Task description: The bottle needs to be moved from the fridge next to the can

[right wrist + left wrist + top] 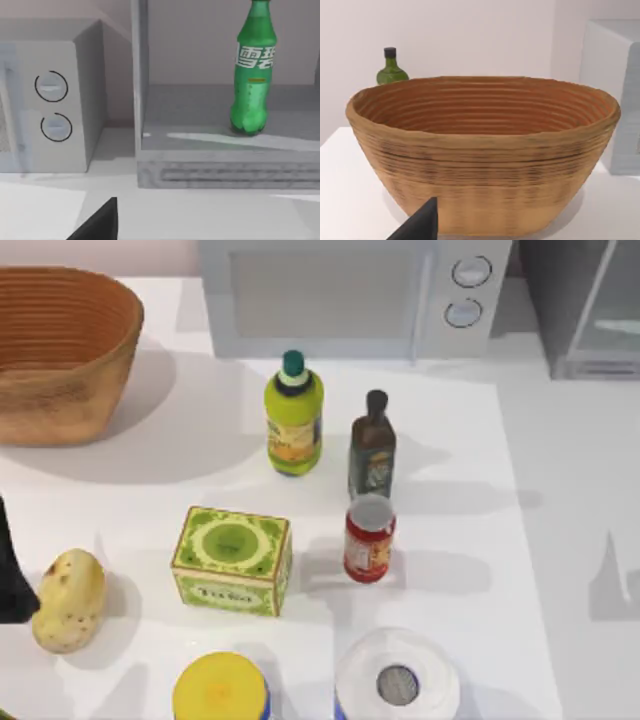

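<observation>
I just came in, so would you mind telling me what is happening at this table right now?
Nothing is held at this moment. The green bottle stands upright inside the open fridge, at the table's far right in the top view. The right arm's wrist camera faces that fridge, beside the microwave. The red can stands mid-table, in front of a dark brown bottle. The left arm sits at the left edge, its camera facing the wicker basket. So the bottle has not been fetched yet.
</observation>
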### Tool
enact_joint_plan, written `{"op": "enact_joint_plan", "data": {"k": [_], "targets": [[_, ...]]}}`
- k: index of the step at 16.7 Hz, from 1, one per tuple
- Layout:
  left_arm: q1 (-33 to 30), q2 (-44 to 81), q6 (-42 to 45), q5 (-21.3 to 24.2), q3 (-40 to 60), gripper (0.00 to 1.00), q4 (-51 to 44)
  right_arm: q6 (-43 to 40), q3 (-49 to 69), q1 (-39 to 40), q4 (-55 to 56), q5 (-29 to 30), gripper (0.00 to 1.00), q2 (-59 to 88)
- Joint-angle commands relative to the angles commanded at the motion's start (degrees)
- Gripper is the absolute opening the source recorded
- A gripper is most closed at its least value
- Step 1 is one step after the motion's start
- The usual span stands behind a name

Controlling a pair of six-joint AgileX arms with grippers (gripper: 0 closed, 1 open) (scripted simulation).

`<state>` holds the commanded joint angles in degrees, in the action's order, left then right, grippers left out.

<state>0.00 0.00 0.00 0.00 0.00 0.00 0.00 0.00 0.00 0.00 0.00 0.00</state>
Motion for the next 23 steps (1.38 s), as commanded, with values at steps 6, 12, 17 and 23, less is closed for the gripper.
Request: {"op": "enact_joint_plan", "data": {"k": [6, 12, 17, 23], "targets": [[0.0, 0.0, 0.0, 0.0, 0.0, 1.0, 0.0, 0.1, 4.2, -1.0, 4.7, -0.6, 1.0, 6.0], [0.0, 0.0, 0.0, 0.0, 0.0, 1.0, 0.0, 0.6, 18.6, -4.0, 21.2, -3.3, 1.0, 33.1], [0.0, 0.0, 0.0, 0.0, 0.0, 1.0, 0.0, 0.9, 33.1, -7.0, 37.8, -6.1, 1.0, 68.2], [0.0, 0.0, 0.0, 0.0, 0.0, 1.0, 0.0, 0.9, 48.8, -10.5, 55.7, -8.9, 1.0, 105.8]]}}
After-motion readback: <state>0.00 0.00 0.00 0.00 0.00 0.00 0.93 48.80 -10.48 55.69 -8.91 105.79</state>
